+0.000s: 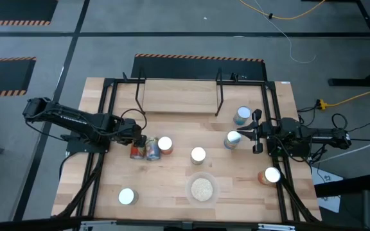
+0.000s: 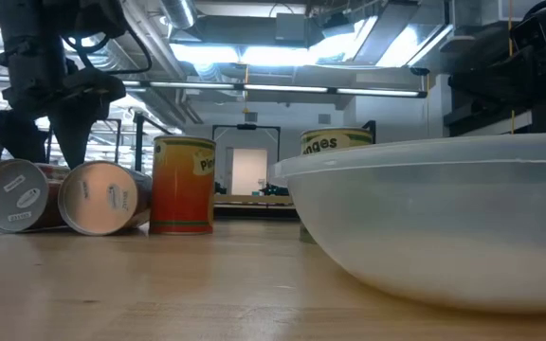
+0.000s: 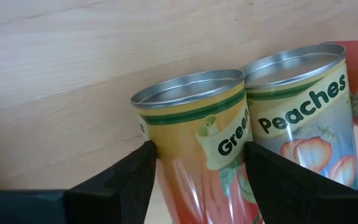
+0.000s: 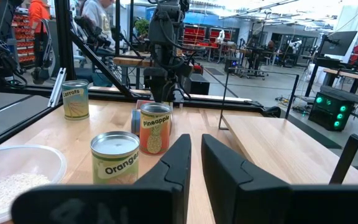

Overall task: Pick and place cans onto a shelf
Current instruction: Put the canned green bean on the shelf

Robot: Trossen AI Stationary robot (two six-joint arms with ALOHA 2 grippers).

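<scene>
On the wooden table (image 1: 172,186), the left gripper (image 1: 135,136) reaches in low from the left edge, its fingers (image 3: 120,180) partly open on either side of a toppled Green-labelled can (image 3: 194,134); whether they press it cannot be told. A Peaches can (image 3: 306,115) lies on its side right against that one, and an upright pineapple can (image 1: 165,145) stands just beside the pair. Near the front left corner a lone can (image 1: 127,196) has bare board all around it. At centre, an Oranges can (image 1: 198,154) stands just behind the clear bowl (image 1: 202,188) of pale grains, which sits close to the front edge. The shelf (image 1: 178,96) runs along the back of the table, its light board bare. To the right, a blue can (image 1: 232,140) stands well below the tips of the right gripper (image 1: 241,135), whose fingers (image 4: 179,162) are nearly closed on nothing, with a thin gap between them. Another blue can (image 1: 241,115) stands beside the shelf's right support, and an orange can (image 1: 269,175) sits near the right edge.
</scene>
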